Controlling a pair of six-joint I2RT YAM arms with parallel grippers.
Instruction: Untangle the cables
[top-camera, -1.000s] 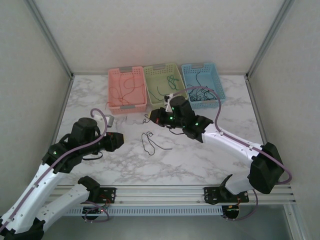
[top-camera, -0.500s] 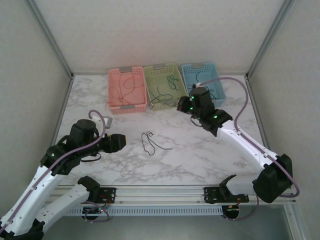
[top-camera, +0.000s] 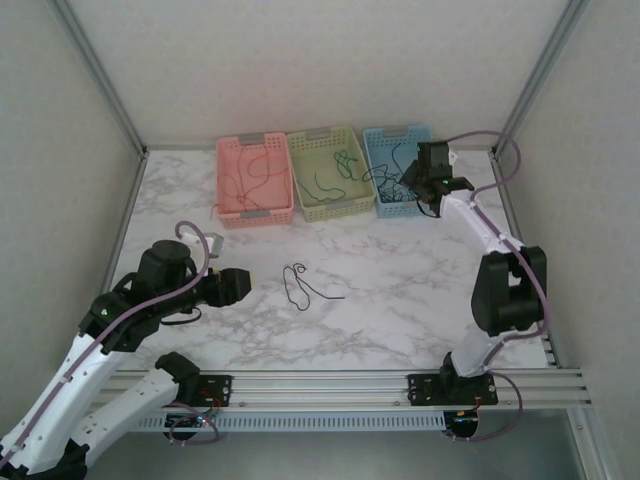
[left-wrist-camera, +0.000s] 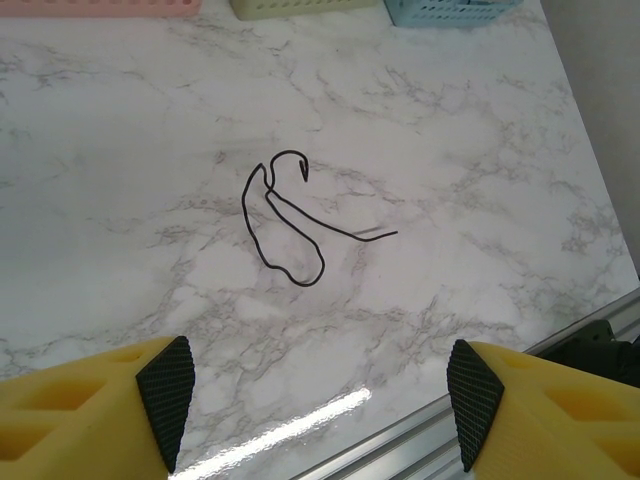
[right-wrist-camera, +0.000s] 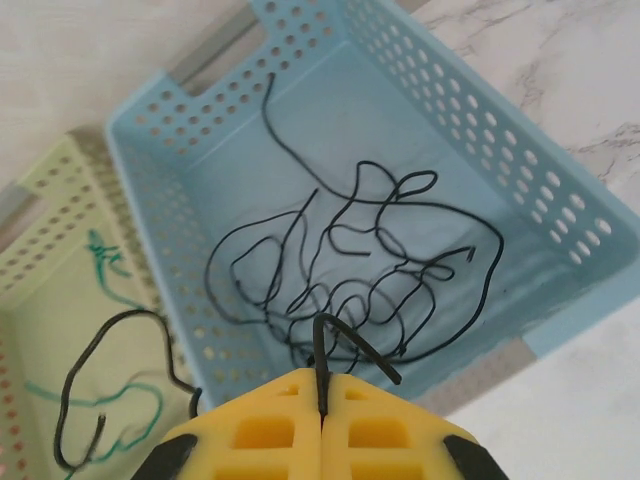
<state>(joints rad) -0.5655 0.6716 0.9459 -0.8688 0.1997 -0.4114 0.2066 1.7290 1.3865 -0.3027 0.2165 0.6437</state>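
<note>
- While the right gripper (right-wrist-camera: 322, 395) hangs over the blue basket (right-wrist-camera: 520, 165), its fingers are pressed together on the held black cable (right-wrist-camera: 318, 345), pinched at a bend so a short hooked end juts just ahead of the fingertips.
- A longer black strand trails off to the left of those fingers and droops over the green basket (right-wrist-camera: 35, 300). It looks like the same cable, though the join is hidden behind the finger.
- Straight beyond the fingertips lies the black pile (right-wrist-camera: 350, 270) on the basket floor. My guess is that this grip is meant to carry one more black wire to its colour-mates, and the arm is high so the tail clears the wall.
- A teal cable (right-wrist-camera: 100, 400) rests in the green basket, under the drooping strand — sorting by colour seems to be the scheme.
- On the other arm, the left gripper (left-wrist-camera: 318, 395) has its fingers spread wide with nothing between them.
- Ahead of those open fingers, roughly centred between them, the loose black cable (left-wrist-camera: 246, 215) lies alone on the marble table (left-wrist-camera: 480, 130), looped on itself with one straight tail.
- Probably the left fingers are held apart to go for that wire next; a pinch on the tail may be the easier grip.
</note>
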